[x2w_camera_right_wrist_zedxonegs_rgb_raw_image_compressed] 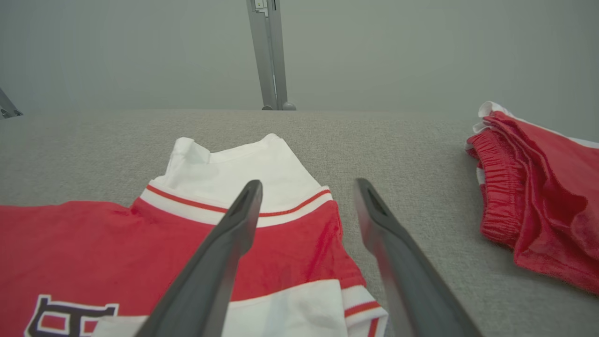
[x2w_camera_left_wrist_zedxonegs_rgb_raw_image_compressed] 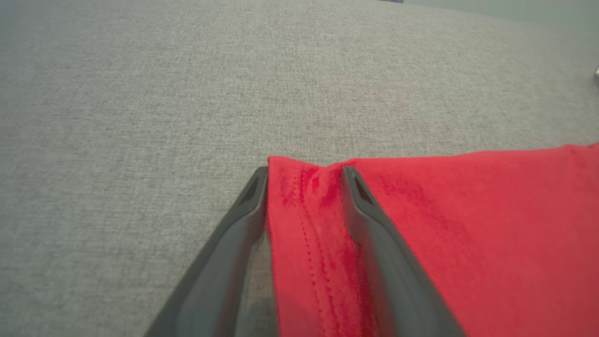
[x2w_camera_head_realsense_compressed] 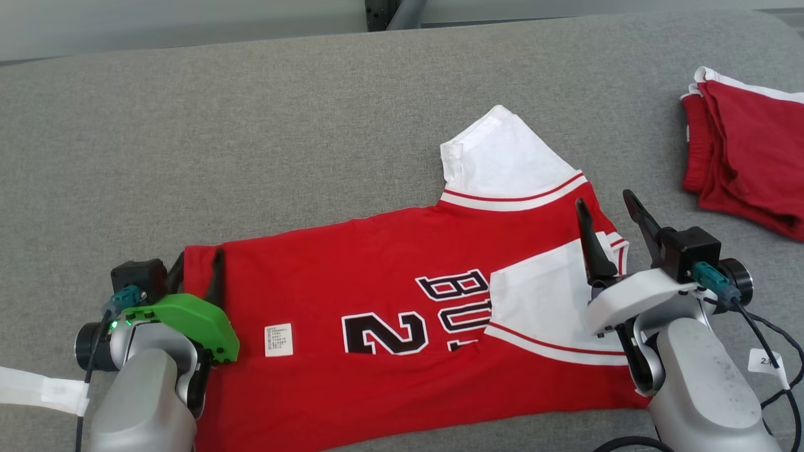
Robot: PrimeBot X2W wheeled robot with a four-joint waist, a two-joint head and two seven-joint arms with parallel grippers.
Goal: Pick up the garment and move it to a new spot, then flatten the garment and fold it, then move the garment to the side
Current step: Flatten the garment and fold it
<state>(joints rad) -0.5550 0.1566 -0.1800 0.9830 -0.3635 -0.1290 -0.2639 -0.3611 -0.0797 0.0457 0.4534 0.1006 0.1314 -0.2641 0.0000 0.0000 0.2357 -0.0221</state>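
Red shirt (x2w_camera_head_realsense_compressed: 352, 263), flat on table (x2w_camera_head_realsense_compressed: 251, 125); left hand (x2w_camera_head_realsense_compressed: 200, 254) spread astride hem; right hand (x2w_camera_head_realsense_compressed: 604, 198) spread wide above shoulder.

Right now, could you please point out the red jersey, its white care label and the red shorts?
red jersey (x2w_camera_head_realsense_compressed: 352, 263): head view, plain red body above the lettering.
white care label (x2w_camera_head_realsense_compressed: 278, 339): head view, middle of the label.
red shorts (x2w_camera_head_realsense_compressed: 754, 163): head view, upper red layer.
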